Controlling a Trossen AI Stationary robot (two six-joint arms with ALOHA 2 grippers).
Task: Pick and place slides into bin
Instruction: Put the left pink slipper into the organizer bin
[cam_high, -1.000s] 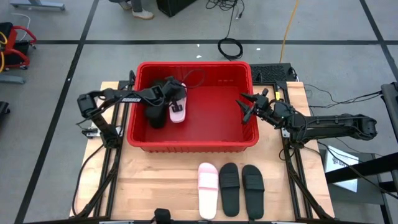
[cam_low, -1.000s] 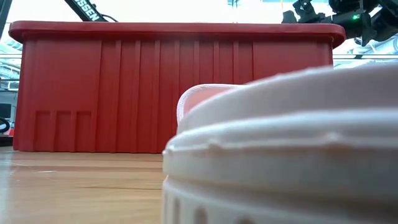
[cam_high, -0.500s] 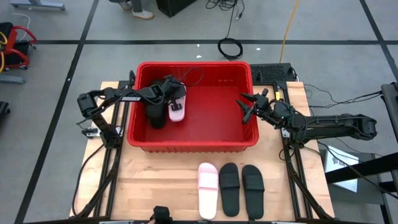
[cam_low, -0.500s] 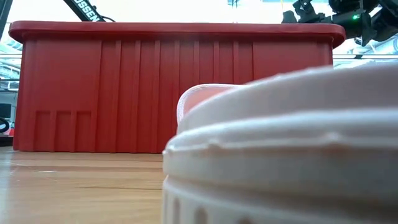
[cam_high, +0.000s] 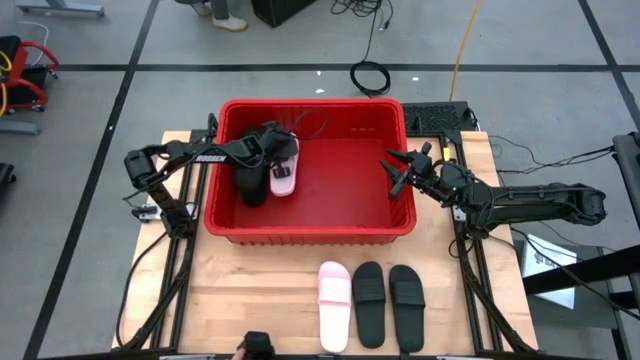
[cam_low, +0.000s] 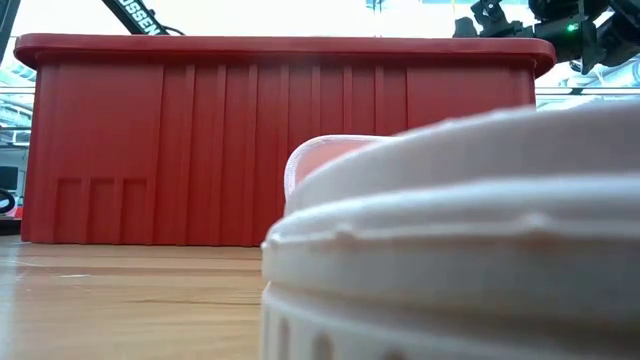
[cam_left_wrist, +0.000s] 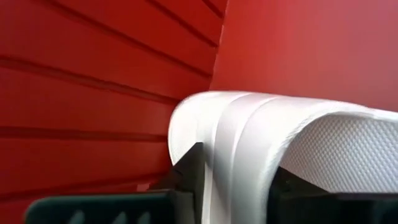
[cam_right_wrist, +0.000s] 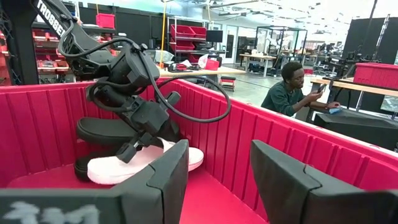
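- High view: you are looking down on the red bin (cam_high: 310, 230) sitting mid-frame on the wooden table (cam_high: 230, 290). The left gripper (cam_high: 281, 163) is reaching in over the bin's upper-left part, sitting right at a pale pink slide (cam_high: 286, 176) lying on the bin floor. A black slide (cam_high: 252, 183) is lying just left of that pink one, also inside. Whether the left fingers are gripping or parted, you cannot tell from here.
- High view, continued: the right gripper (cam_high: 392, 172) is hanging over the bin's right wall, fingers spread, nothing between them. Three slides are waiting in a row on the table below the bin, lower centre: a pink slide on the table (cam_high: 334, 305), then two black ones (cam_high: 369, 303) (cam_high: 407, 298) to its right.
- Low view: the bin's ribbed front wall is filling the upper frame. The pink slide on the table is bulking across the lower right, very close. The right arm (cam_low: 560, 30) is showing at the upper right corner.
- Left wrist view: you are seeing the pale pink slide's strap filling the centre, between the left gripper's dark fingers (cam_left_wrist: 189, 171) at the bottom. Contact is unclear; you cannot tell if they are clamping it.
- Right wrist view: the right fingers (cam_right_wrist: 168, 171) are standing apart at the bottom, empty. Across the bin, the left gripper is sitting on the pale pink slide at left centre, black slide behind. A seated person (cam_right_wrist: 289, 90) is showing at right, beyond the bin.
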